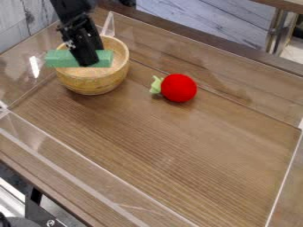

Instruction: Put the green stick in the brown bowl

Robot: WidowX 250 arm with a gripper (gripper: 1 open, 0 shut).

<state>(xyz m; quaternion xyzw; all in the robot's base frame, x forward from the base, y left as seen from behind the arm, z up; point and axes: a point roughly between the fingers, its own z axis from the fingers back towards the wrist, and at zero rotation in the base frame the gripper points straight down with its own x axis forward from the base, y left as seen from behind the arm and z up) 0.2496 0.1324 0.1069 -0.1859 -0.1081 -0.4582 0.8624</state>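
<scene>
The green stick (62, 60) is a flat mint-green block held level in the air just above the brown bowl (95, 81). My gripper (85, 58) points steeply down and is shut on the stick near its middle, so both ends stick out either side of the black fingers. The bowl is round, light-brown wood and stands at the table's far left. Part of the bowl's inside is hidden behind the stick and the fingers.
A red ball with a small green leaf (178, 87) lies right of the bowl. A clear low wall (48, 151) runs around the wooden table, and the bowl stands near its left side.
</scene>
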